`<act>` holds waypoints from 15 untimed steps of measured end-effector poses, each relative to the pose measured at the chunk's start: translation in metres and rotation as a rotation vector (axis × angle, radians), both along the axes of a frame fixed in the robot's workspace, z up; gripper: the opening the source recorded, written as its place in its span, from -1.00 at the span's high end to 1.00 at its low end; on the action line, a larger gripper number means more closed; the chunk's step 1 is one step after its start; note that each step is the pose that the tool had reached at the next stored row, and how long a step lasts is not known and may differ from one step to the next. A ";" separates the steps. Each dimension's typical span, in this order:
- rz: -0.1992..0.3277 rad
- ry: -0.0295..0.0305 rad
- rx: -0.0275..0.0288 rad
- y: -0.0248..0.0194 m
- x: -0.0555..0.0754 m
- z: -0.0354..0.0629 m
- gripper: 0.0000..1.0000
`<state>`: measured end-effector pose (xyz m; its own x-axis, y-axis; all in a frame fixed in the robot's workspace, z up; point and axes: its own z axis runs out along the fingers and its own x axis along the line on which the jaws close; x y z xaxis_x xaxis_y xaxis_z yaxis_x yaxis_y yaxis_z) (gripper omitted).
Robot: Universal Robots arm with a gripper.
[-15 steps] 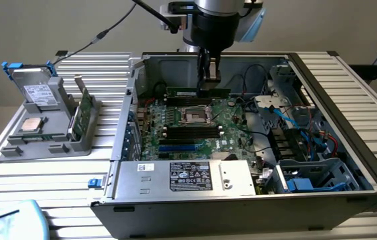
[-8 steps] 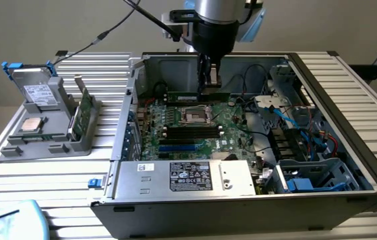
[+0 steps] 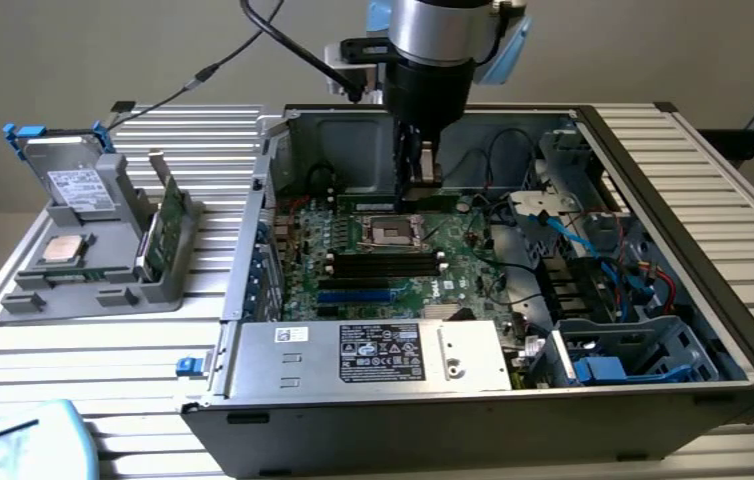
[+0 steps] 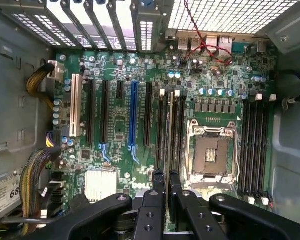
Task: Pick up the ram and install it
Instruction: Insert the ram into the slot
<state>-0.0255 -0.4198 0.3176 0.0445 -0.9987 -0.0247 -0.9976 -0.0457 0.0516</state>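
Right now the gripper (image 3: 420, 170) hangs in the upper middle of the exterior view, inside the open computer case (image 3: 697, 200). Its two fingers (image 4: 158, 187) are pressed close on the ram (image 3: 425, 186). The ram is a thin dark stick, held on its edge just above the green motherboard (image 3: 457, 270). In the wrist view it sits over the black memory slots (image 4: 172, 130), beside the empty chip socket (image 4: 209, 155).

The ram is probably very light and stiff, but thin, so it could snap if bent. I think the best hold is on its two flat sides, near the middle of the top edge, so it stays straight.

White letters on the motherboard look like DELL. The sticker on the silver power box (image 3: 380, 352), lower middle of the exterior view, has writing too small to read. So does the label on the hard drive (image 3: 77, 185), upper left.
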 end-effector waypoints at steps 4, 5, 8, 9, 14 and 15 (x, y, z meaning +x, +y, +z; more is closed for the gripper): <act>0.006 -0.0015 -0.0023 0.0004 0.000 -0.0073 0.70; 0.007 -0.0019 -0.0026 0.0004 0.000 -0.0091 0.70; 0.007 -0.0029 -0.0032 0.0004 0.000 -0.0147 0.70; 0.007 -0.0033 -0.0032 0.0004 0.000 -0.0165 0.70; 0.007 -0.0047 -0.0033 0.0004 0.000 -0.0255 0.70; 0.007 -0.0049 -0.0032 0.0004 0.000 -0.0273 0.70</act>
<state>-0.0253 -0.4193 0.2902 0.0518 -0.9984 -0.0212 -0.9975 -0.0527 0.0469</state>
